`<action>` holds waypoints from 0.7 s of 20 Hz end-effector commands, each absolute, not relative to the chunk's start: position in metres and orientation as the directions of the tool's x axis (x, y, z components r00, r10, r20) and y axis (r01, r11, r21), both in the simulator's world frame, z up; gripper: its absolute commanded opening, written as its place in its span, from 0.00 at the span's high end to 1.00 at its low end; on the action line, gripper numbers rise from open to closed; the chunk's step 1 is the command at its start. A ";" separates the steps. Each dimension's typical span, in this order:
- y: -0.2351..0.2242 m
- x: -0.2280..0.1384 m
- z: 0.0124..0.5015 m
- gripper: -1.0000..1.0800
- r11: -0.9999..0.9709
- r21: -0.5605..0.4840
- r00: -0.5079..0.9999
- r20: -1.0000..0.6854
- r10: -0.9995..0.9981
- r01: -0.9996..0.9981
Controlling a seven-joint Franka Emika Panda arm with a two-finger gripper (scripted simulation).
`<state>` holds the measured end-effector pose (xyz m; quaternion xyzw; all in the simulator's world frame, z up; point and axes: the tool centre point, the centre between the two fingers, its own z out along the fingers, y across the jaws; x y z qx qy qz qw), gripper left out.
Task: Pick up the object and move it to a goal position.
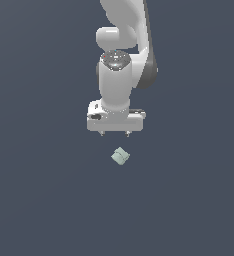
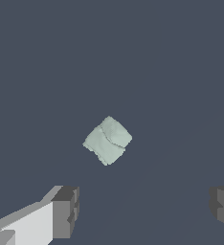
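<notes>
1. The gripper [image 1: 115, 133] is being held wide open and empty, so the block [image 1: 120, 156] can pass between its fingers [image 2: 65, 210].
2. The block is lying on the tabletop [image 1: 39, 200], just below the gripper, turned cornerwise to it.

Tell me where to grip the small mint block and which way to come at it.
Grip the block across two opposite flat faces, coming straight down from above. It lies turned corner-on to the open gripper, apart from the fingers, so the wrist likely needs rotating first to square the pads to its faces.
</notes>
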<state>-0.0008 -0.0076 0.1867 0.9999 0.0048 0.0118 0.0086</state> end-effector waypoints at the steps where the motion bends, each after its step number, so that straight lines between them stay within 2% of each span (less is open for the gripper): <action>1: -0.008 -0.001 0.187 0.04 -1.000 0.017 1.000 0.024 0.010 0.009; 14: 0.000 0.003 0.190 0.04 -0.999 0.031 1.000 0.016 0.016 0.016</action>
